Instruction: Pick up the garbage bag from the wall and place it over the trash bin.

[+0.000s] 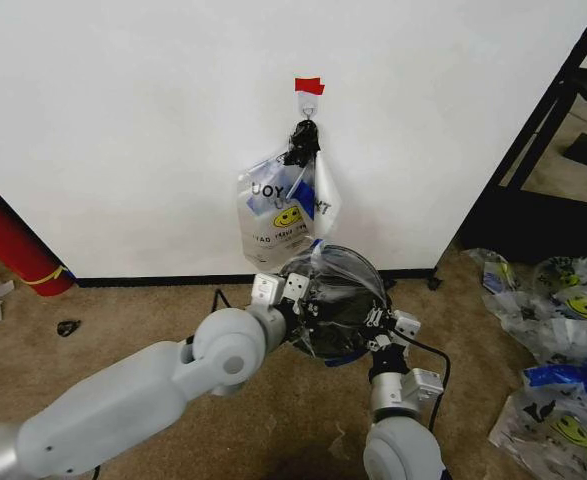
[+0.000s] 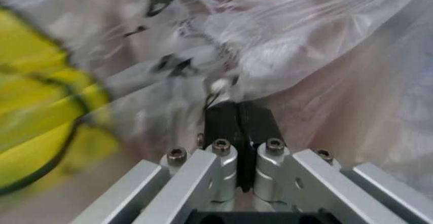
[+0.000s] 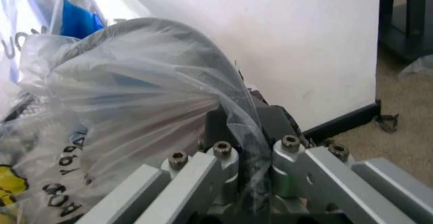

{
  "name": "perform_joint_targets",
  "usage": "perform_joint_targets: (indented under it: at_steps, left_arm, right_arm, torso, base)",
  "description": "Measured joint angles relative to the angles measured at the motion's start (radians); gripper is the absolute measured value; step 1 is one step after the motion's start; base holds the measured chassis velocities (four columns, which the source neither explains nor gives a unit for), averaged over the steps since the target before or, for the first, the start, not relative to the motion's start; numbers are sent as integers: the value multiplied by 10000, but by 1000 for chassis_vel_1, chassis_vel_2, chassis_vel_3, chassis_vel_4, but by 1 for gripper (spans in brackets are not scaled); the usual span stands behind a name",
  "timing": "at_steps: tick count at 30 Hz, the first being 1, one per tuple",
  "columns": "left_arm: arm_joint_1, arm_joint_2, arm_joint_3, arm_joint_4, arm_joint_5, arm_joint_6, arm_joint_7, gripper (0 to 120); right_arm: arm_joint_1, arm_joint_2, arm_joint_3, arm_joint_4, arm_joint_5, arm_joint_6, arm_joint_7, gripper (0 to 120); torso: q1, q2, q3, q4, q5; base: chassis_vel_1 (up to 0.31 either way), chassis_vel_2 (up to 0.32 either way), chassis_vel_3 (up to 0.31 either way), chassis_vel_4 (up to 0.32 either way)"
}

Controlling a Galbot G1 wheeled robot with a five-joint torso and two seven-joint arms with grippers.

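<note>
Jaws of both grippers (image 2: pixel 237 113) (image 3: pixel 245 127) clamp garbage bag (image 1: pixel 335 285) over trash bin (image 1: pixel 325 330).

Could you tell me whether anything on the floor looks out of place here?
Yes: several crumpled see-through plastic bags with yellow smiley faces lie strewn over the brown carpet at the robot's right, beside the black shelf frame, rather than hanging on the white wall.
</note>
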Motion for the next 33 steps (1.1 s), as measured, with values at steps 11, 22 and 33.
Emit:
perform_joint_targets:
  at_steps: [11, 22, 33]
  left_arm:
    - [-479, -719, 840, 922, 135, 169, -204, 0]
    - [-224, 316, 192, -276, 106, 316, -183, 0]
    - [-637, -40, -144, -125, 80, -32, -61, 0]
  right_arm:
    - [-226, -29, -136, -25, -451, 228, -151, 0]
    - [149, -118, 194, -276, -191, 184, -85, 0]
    - [258, -115, 200, -362, -203, 91, -47, 0]
  torso:
    - [0, 0, 0, 3, 1]
    - [0, 0, 0, 5, -1]
    - [0, 0, 0, -2, 0]
  base:
    - [0, 0, 0, 0]
    - [0, 0, 0, 0]
    - [0, 0, 0, 0]
